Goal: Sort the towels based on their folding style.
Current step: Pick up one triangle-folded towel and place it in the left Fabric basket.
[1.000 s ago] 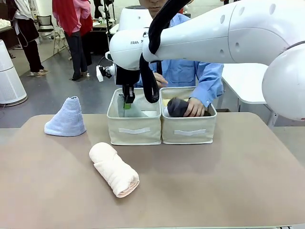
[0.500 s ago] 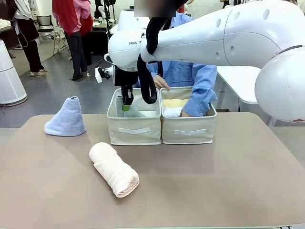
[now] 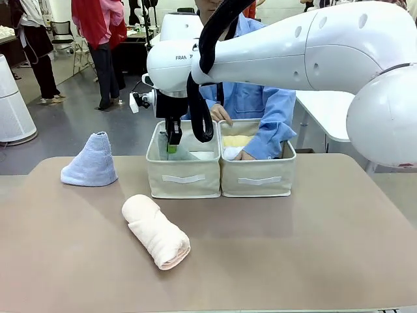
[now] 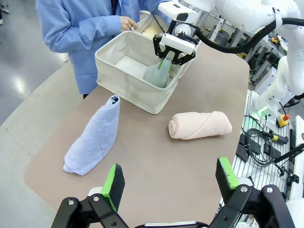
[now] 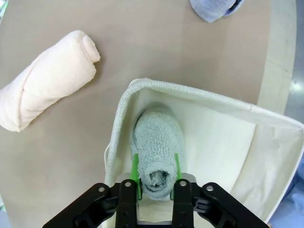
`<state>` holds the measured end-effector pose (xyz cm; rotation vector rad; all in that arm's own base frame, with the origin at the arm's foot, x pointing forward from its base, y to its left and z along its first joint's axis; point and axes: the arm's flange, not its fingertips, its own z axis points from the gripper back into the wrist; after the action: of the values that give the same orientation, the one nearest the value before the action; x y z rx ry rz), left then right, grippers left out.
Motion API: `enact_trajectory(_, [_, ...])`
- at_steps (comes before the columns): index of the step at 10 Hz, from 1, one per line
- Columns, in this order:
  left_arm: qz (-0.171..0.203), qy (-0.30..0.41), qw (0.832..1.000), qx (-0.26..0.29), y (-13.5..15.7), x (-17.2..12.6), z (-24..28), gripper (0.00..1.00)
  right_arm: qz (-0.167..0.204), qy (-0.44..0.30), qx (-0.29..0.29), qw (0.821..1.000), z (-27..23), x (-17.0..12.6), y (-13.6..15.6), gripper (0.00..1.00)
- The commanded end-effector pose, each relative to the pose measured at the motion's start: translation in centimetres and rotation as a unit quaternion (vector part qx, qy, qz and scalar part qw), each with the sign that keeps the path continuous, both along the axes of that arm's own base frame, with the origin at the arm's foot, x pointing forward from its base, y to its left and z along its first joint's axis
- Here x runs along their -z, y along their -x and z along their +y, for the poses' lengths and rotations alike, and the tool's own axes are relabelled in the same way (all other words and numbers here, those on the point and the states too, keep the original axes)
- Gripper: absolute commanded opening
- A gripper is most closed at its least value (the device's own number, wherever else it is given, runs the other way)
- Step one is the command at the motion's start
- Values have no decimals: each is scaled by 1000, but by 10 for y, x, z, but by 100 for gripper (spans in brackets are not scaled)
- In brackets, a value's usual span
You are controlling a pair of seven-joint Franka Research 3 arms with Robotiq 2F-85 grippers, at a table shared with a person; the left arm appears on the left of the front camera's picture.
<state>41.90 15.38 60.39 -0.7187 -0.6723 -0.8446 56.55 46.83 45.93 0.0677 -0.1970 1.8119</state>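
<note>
Right gripper [image 5: 156,176] over left bin [image 3: 184,177], jaws pinching grey-green cone towel [image 5: 156,142] by its tip, base down inside; cones likely belong here. Lavender cone [image 3: 91,163] and pink roll [image 3: 156,231] lie unsorted on worktop [image 3: 293,248]. Left gripper [image 4: 170,176] hovers, jaws spread.

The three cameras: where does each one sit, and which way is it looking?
Front view: fixed on the robot's side, looking across the table at the person; the right arm reaches over the left bin.
Left wrist view: riding the left wrist, looking over the table; the open left gripper at bottom.
Right wrist view: riding the right wrist, looking down into that bin; the right gripper clamps the grey-green towel.
Both wrist views share the pink towel.
</note>
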Motion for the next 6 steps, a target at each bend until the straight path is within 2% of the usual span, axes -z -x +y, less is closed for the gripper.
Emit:
enact_trajectory(1, [-4,4,1000,-3,0,0,-2,100,16,-15,5,1000,7,-5,-8,86])
enact_trajectory(2, [-4,4,1000,-3,0,0,-2,100,16,-16,5,1000,7,-5,-8,100])
enact_trajectory(6, [-4,4,1000,-3,0,0,-2,100,15,-17,5,1000,7,-5,-9,100])
